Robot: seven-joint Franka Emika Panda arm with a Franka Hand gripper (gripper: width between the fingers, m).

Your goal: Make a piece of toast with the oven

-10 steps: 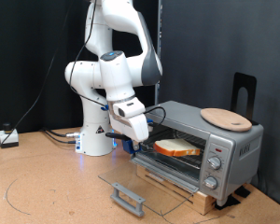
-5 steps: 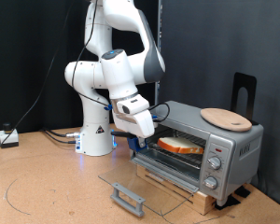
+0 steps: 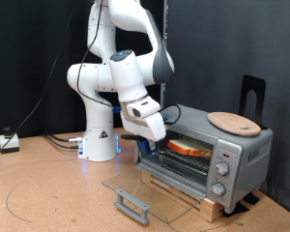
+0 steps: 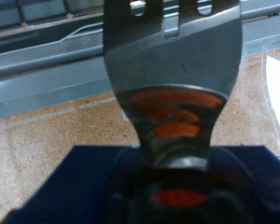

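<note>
Exterior view: gripper (image 3: pixel 155 138) sits at the mouth of the oven (image 3: pixel 205 153), whose glass door (image 3: pixel 150 192) lies folded down flat.
Toast: the piece of toast (image 3: pixel 188 148) lies inside the oven on the spatula, just past the gripper.
Change: over the last second the arm has pushed further toward the exterior view's right, and the toast has slid deeper into the cavity, so loading looks nearly done.
Plate: a round wooden plate (image 3: pixel 234 122) rests on the oven's top, bare.
Surface: brown surface (image 3: pixel 48 193) carries the oven's wooden base.
Wrist view: a metal spatula (image 4: pixel 173 65) fills the picture, its handle pinched in the gripper, and orange reflections show on its neck.
Background: oven rack bars are blurred beyond the blade.
</note>
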